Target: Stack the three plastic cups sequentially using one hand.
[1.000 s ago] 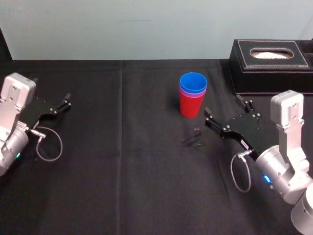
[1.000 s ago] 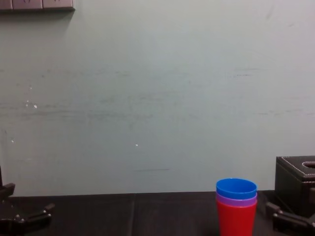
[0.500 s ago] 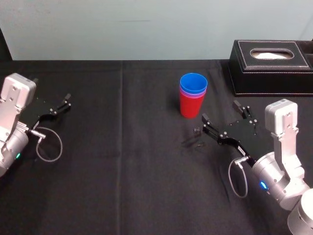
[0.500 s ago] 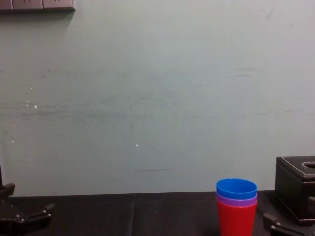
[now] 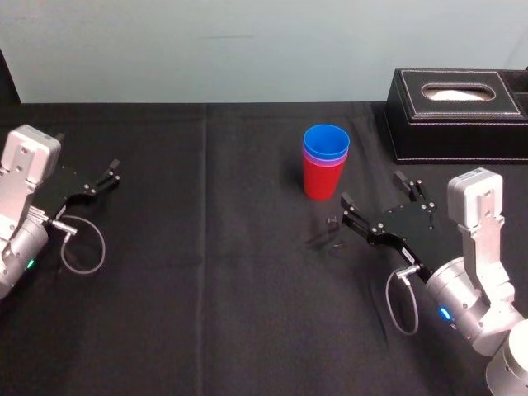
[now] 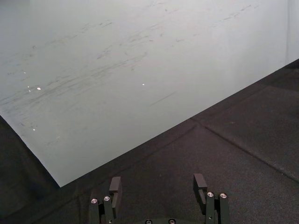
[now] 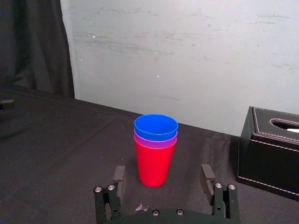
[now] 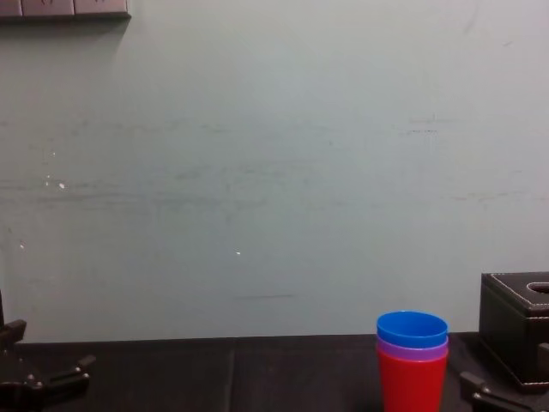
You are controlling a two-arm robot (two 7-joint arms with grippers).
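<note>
Eyeballing this, the three cups [image 5: 325, 169] stand nested upright on the bench [image 5: 206, 264], red under purple under blue, just ahead-left of my right tool [image 5: 373, 188], jaws apart and empty, way nearer than my left tool [image 6: 157, 179], likewise spread, parked far left.

Black-draped table [image 5: 206, 289], three nested cups [image 5: 325, 169] upright right of centre, black stitched box [image 5: 458, 124] far right

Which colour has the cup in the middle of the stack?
Purple. The middle cup shows best in the right wrist view.
</note>
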